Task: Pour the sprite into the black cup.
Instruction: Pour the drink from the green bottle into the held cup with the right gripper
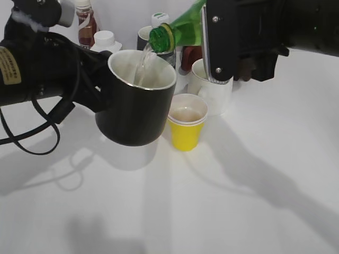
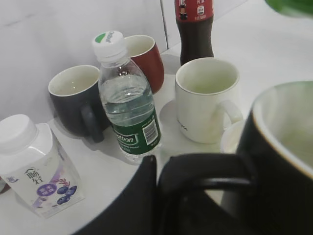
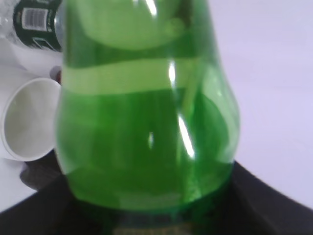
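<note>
The green sprite bottle [image 1: 183, 27] is tilted down to the left, its open mouth over the rim of the black cup [image 1: 135, 114]. A clear stream runs from the mouth into the cup's white inside. My right gripper [image 1: 225, 39] is shut on the bottle's body, which fills the right wrist view [image 3: 146, 122]. My left gripper [image 1: 87, 79] is shut on the black cup's handle [image 2: 205, 174] and holds the cup above the table. The cup's rim shows at the right of the left wrist view [image 2: 283, 127].
A yellow paper cup [image 1: 186, 123] and a white mug [image 1: 214, 87] stand just right of the black cup. Behind are a water bottle [image 2: 127, 103], a dark mug [image 2: 76, 98], a dark red mug [image 2: 146, 56], a cola bottle [image 2: 194, 27] and a white carton [image 2: 34, 166].
</note>
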Controlling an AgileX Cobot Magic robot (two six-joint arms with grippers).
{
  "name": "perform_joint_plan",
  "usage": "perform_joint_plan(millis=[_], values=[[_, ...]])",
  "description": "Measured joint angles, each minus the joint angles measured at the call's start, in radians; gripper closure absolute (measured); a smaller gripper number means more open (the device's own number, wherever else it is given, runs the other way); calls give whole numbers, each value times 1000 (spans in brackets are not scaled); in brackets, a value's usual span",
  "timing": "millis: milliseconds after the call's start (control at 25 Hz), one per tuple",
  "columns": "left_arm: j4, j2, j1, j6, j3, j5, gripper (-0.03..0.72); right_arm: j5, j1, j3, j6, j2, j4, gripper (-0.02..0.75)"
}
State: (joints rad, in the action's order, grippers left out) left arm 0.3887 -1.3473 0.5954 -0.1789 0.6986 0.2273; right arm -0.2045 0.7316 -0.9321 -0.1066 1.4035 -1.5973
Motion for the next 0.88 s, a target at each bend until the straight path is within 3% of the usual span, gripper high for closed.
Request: perform_joint_plan(millis=[520,880], values=[[0,0,0,0,0,-1,648,-18,0,0,5,2,-109,320],[0,0,0,0,0,-2,648,-19,0,-2,6,3,-122,320]])
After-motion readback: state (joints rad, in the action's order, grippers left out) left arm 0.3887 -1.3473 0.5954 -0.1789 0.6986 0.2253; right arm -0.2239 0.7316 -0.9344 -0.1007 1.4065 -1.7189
